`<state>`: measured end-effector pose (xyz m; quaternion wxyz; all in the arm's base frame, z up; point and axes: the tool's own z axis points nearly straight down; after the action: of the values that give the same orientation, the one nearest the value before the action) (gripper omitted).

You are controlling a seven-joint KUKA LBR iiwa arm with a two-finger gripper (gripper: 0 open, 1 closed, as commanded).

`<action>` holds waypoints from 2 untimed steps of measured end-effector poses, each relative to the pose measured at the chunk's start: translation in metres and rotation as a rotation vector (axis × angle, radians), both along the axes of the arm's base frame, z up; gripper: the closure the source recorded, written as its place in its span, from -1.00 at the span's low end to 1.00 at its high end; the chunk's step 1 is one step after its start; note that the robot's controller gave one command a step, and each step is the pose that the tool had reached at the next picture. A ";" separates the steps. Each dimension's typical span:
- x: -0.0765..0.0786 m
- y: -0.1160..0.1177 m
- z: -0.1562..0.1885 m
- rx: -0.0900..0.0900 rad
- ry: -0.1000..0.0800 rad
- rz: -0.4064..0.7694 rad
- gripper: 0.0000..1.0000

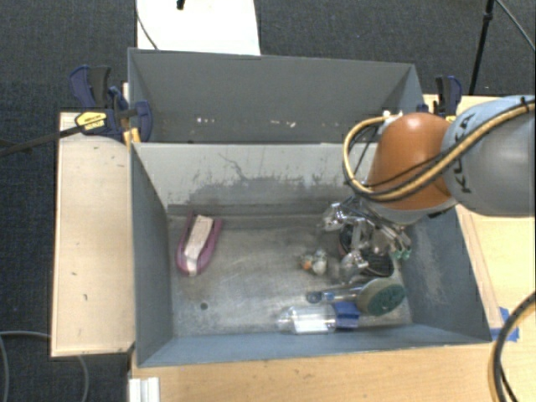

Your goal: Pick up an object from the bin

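My gripper (358, 241) hangs low over the right part of the bin floor, under the arm's orange cover. Just left of it lies a small grey and orange lump (314, 263). Below it, toward the front wall, rests a dark green round brush-like thing (384, 297) with a thin blue handle (328, 295) pointing left. In front of that, a clear plastic tube with a blue piece (320, 319) lies along the front wall. What is directly under the gripper is hidden by its metal parts.
A pink and purple oblong thing (198, 244) lies alone at the left of the bin floor, near the back wall. The arm and its cables cover the bin's right rear corner.
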<state>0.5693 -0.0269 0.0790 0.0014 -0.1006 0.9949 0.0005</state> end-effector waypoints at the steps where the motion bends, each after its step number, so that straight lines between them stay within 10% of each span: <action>1: -0.076 -0.025 0.001 -0.005 -0.066 0.283 -1.00; 2: -0.079 0.004 -0.002 -0.005 -0.039 0.137 -1.00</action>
<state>0.4903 -0.0227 0.0773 0.0203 -0.1686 0.9855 -0.0037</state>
